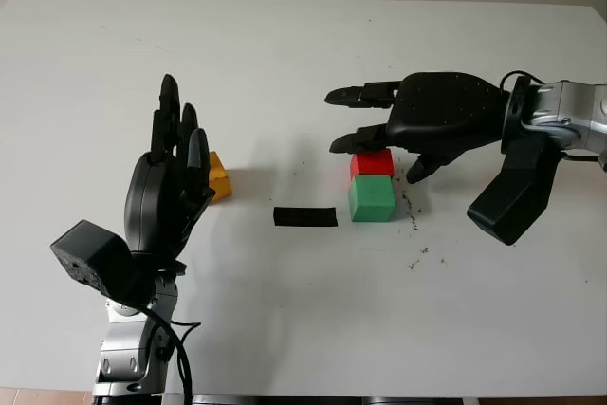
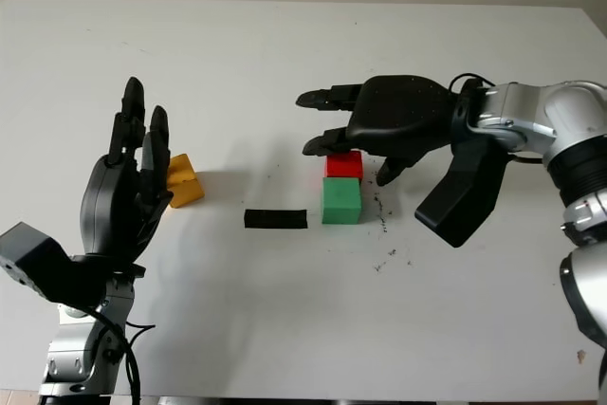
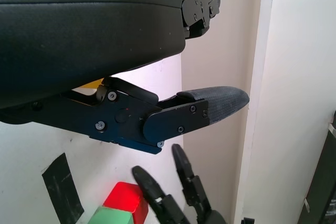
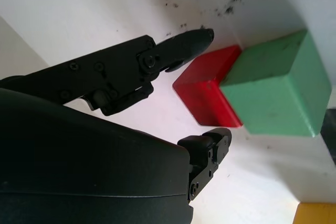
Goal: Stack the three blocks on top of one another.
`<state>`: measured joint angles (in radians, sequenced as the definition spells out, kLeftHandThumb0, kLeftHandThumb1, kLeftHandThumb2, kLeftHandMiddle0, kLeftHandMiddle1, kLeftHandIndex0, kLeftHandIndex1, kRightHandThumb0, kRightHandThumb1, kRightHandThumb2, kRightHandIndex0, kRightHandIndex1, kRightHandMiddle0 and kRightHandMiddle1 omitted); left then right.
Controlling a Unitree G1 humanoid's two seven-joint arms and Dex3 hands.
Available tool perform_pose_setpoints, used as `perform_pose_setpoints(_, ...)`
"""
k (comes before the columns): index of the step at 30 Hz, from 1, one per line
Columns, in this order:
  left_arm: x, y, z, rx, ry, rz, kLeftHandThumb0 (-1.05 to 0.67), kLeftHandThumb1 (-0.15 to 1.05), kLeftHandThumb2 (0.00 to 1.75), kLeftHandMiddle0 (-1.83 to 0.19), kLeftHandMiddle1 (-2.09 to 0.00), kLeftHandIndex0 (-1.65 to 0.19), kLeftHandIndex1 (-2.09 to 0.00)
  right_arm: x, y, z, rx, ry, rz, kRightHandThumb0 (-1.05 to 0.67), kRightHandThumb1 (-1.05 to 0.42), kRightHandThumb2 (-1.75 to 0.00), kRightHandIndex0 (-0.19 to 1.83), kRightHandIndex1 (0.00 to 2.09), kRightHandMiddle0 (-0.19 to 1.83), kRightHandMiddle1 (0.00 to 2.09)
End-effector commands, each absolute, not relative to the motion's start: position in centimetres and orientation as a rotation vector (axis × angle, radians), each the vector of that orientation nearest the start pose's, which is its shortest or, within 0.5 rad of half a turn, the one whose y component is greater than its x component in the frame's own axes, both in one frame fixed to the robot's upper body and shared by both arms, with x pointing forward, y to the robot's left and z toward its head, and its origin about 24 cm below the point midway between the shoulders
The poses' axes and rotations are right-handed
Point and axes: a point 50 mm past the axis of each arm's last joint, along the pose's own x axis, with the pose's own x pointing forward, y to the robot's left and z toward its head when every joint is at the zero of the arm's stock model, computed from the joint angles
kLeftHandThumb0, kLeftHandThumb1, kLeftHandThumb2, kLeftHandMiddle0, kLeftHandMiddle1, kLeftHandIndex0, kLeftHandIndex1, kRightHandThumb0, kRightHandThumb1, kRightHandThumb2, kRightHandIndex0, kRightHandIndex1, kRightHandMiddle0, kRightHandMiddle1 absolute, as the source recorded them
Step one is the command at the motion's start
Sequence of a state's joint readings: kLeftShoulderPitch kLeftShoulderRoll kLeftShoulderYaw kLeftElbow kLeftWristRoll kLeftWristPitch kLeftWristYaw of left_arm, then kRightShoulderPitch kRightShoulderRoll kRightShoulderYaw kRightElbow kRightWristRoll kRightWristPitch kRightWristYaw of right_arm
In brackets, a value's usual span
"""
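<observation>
Blocks are sitting unstacked on the white tabletop [image 1: 285,82]: right hand [image 1: 379,130], released, is hovering over the red block [image 1: 372,163] touching the green block [image 1: 371,198], risking nudging both, while the open left hand [image 1: 175,173] is waiting beside the yellow block [image 1: 219,177].

Three blocks on the surface [image 1: 285,329]. Two sit touching near the middle: one block [image 1: 371,163] toward the far edge, the other [image 1: 371,199] directly in front of it. Tape strip [image 1: 304,216] lies just left of the nearer one. Third block [image 1: 217,177] is well apart toward the left edge. Right hand [image 1: 379,120] is open, over the far block of the pair; left hand [image 1: 171,173] is open, at the third block's left side.
</observation>
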<state>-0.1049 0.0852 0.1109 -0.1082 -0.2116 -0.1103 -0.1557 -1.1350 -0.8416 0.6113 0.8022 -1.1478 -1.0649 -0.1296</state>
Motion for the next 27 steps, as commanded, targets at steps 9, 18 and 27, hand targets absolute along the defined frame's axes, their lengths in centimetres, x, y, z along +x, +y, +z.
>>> perform_pose_setpoints(9, 26.29, 17.92, 10.85, -0.064, -0.353, -0.095, -0.61, 1.05, 0.64, 0.18, -0.05, 0.18, -0.04, 35.54, -18.09, 19.85, -1.958, -0.862, 0.898, -0.32, -0.97, -0.06, 0.04, 0.07, 0.42, 0.15)
perform_pose_setpoints(18, 26.23, 17.98, 10.82, -0.075, -0.344, -0.095, -0.62, 1.05, 0.62, 0.18, -0.05, 0.19, -0.05, 35.67, -18.14, 19.64, -1.935, -0.909, 0.865, -0.39, -0.96, -0.05, 0.15, 0.07, 0.56, 0.82)
perform_pose_setpoints(27, 26.17, 17.93, 10.79, -0.074, -0.341, -0.097, -0.62, 1.05, 0.63, 0.19, -0.05, 0.19, -0.03, 35.83, -18.40, 20.35, -1.947, -0.930, 0.828, -0.37, -0.92, -0.05, 0.27, 0.09, 0.49, 1.37)
